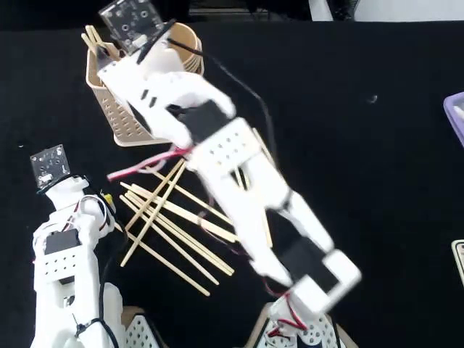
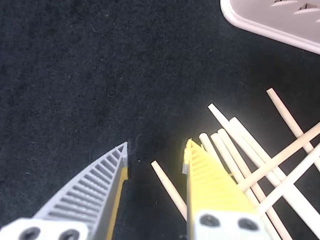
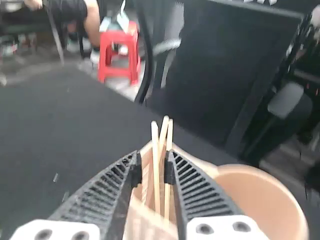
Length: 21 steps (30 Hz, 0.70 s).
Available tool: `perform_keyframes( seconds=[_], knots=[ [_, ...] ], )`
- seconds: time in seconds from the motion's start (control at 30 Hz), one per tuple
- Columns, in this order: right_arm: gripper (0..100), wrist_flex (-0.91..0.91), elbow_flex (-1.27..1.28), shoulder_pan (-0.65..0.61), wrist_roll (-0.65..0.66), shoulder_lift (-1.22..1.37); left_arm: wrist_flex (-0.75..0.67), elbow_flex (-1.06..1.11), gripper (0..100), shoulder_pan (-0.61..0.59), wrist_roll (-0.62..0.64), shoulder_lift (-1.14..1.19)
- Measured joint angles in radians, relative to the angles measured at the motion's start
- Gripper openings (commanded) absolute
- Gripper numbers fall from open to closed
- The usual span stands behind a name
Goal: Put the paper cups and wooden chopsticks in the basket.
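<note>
The tan slotted basket [image 1: 119, 119] stands at the far left of the black table. A paper cup [image 1: 190, 45] sits inside it, and its rim also shows in the right wrist view [image 3: 260, 200]. My right gripper [image 1: 109, 56] [image 3: 151, 167] hangs over the basket, part shut and empty, near a few wooden chopsticks [image 3: 161, 150] whose ends stick out past the basket's far corner [image 1: 91, 35]. Several loose chopsticks [image 1: 174, 225] [image 2: 250, 155] lie crossed on the cloth in front of the basket. My left gripper [image 1: 109, 199] [image 2: 157, 150] is open, low over the cloth beside their ends, one stick [image 2: 167, 187] between its fingers.
The right arm [image 1: 239, 174] stretches diagonally over the loose chopsticks. A purple container [image 1: 455, 112] sits at the right edge of the table. A pale slotted rim [image 2: 280, 22] lies beyond the left gripper. The table's right half is mostly bare black cloth.
</note>
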Motion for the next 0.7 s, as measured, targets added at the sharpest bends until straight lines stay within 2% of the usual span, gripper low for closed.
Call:
perform_keyframes(
  seconds=[0.17, 0.3, 0.53, 0.6, 0.7],
  knots=[
    [8.5, 0.362, -0.002, 0.078, 0.003, -0.176, 0.000, 0.000, 19, 0.000, 0.000, 0.000],
    [8.6, 0.502, 0.061, 0.193, 0.003, -0.230, 0.000, 0.000, 19, 0.000, 0.000, 0.000],
    [8.6, 0.546, 0.400, 0.368, 0.003, -0.235, 0.000, 0.000, 19, 0.000, 0.000, 0.000],
    [9.3, 0.493, 0.526, 0.413, 0.003, -0.235, 0.000, 0.000, 19, 0.000, 0.000, 0.000],
    [16.4, 0.353, 0.697, 0.451, 0.005, -0.235, 0.000, 0.000, 19, 0.000, 0.000, 0.000]
  ],
)
